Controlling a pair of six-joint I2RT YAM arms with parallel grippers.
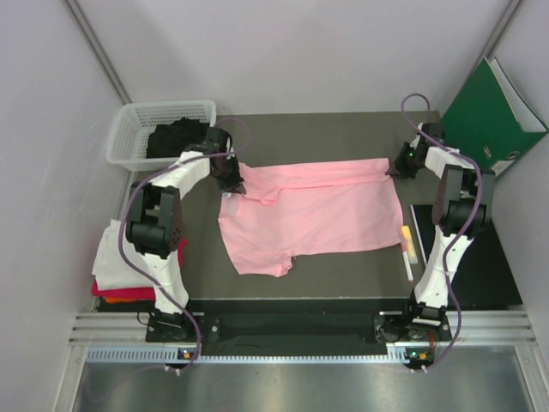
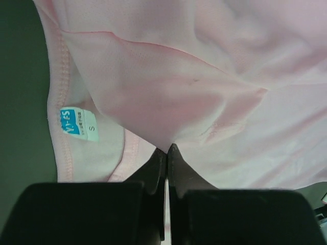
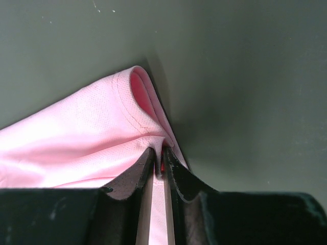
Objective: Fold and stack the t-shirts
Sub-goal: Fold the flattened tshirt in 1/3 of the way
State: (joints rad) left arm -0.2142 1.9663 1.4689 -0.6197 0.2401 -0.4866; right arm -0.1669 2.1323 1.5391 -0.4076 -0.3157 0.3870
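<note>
Top external: arms outstretched (pinched t-shirt)

Pink t-shirt (neck leftward) on table

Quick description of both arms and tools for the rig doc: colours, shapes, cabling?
Left arm and right arm: white links with black joint housings. A greyish-purple cable loops along each. Left tool and right tool: black, each with two narrow tapered fingers.
</note>
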